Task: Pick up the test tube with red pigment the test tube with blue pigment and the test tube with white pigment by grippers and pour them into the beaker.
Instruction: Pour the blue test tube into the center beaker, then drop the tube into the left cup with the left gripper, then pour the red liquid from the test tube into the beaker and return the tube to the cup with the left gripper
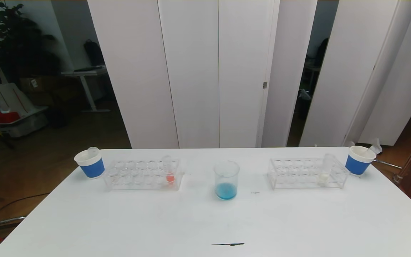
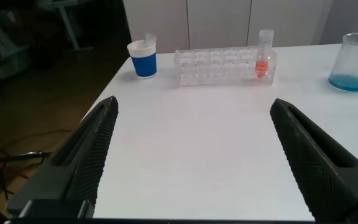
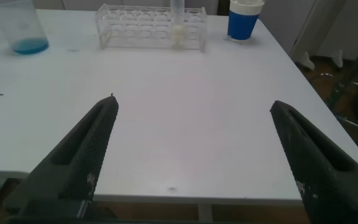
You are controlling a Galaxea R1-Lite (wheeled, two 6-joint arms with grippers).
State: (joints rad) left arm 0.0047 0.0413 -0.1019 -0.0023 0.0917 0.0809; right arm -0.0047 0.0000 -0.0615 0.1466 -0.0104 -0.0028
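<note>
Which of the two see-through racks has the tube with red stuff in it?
The rack on the robot's left. Its tube is orange-red at the bottom; the tube in the right rack is cream-white.

My right tool (image 3: 194,155) hangs over the near edge of the white surface (image 3: 185,93), and its two dark fingers (image 3: 82,155) stand wide apart with nothing between them. Far across I see a clear rack (image 3: 151,28). The test tube with white pigment (image 3: 178,25) stands upright in it. A blue and white paper cup (image 3: 245,18) sits just beside the rack. The beaker (image 3: 18,28), with blue at its bottom, stands well apart on the rack's other side.
</note>
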